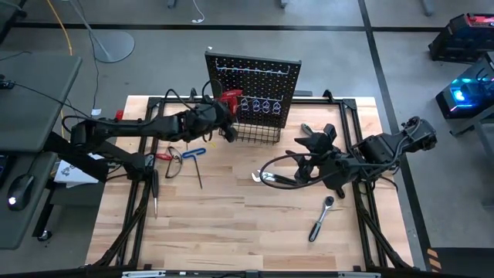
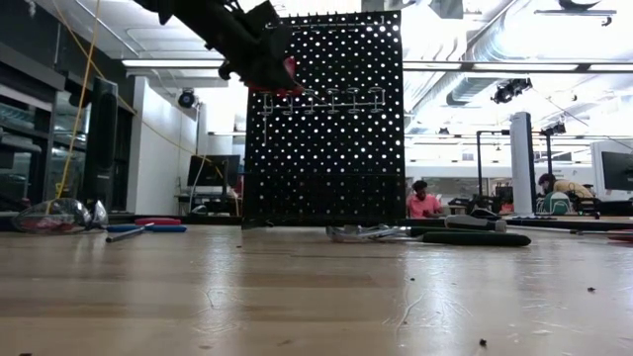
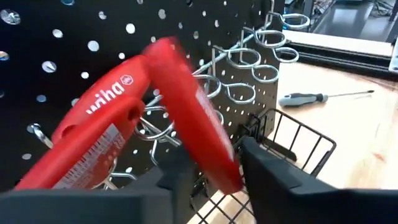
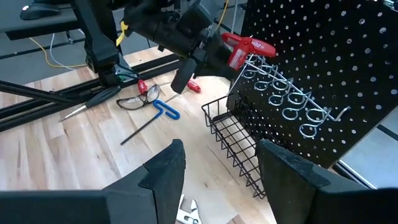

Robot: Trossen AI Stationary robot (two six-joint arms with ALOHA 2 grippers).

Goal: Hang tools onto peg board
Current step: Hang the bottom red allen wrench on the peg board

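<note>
The black peg board (image 1: 255, 81) stands upright at the table's far middle, with a row of silver ring hooks (image 4: 286, 93) and a wire basket (image 4: 239, 146) at its foot. My left gripper (image 3: 214, 183) is up at the board's left hooks, shut on a red-handled tool (image 3: 118, 118). The tool's head is hidden. My right gripper (image 4: 217, 168) hangs open over the table's right half, nothing between its fingers. A silver adjustable wrench, a chrome ratchet (image 1: 320, 218), a blue T-key (image 1: 193, 154) and a black screwdriver (image 1: 154, 193) lie flat on the table. My left gripper pinches the tool's red handle (image 3: 208, 143) between its two fingers, near that handle's free end. The fingers come nearly level from the table's left, slanting slightly down, and lie across the handle. The tool is lifted clear of the table, against the ring hooks (image 3: 242, 62); whether it rests on one I cannot tell.
Safety glasses (image 1: 174, 164) and a small red-handled screwdriver (image 1: 164, 156) lie by the T-key at the left. Another screwdriver (image 3: 311, 98) lies right of the basket. Bare wood spreads across the near half of the table (image 1: 231, 232). People sit in the room behind.
</note>
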